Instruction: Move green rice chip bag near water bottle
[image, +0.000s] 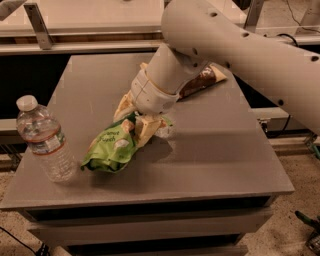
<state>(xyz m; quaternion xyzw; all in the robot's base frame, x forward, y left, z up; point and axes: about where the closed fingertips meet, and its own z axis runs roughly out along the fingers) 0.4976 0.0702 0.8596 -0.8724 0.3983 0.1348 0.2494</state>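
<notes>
You are looking at a grey table (225, 165), with the pale arm (240, 45) reaching down across its middle. The green rice chip bag (107, 147) is lying toward the table's front left, near the water bottle (45, 142) but not touching it. The bottle is standing upright at the left edge. A brown snack bag (202, 80) is lying behind the arm. The gripper (140, 127) is sitting at the green bag's upper right end, its fingers pinching that end. You seem to be finishing the carry. The next move is likely calling for a gentle release, without knocking the bottle.
</notes>
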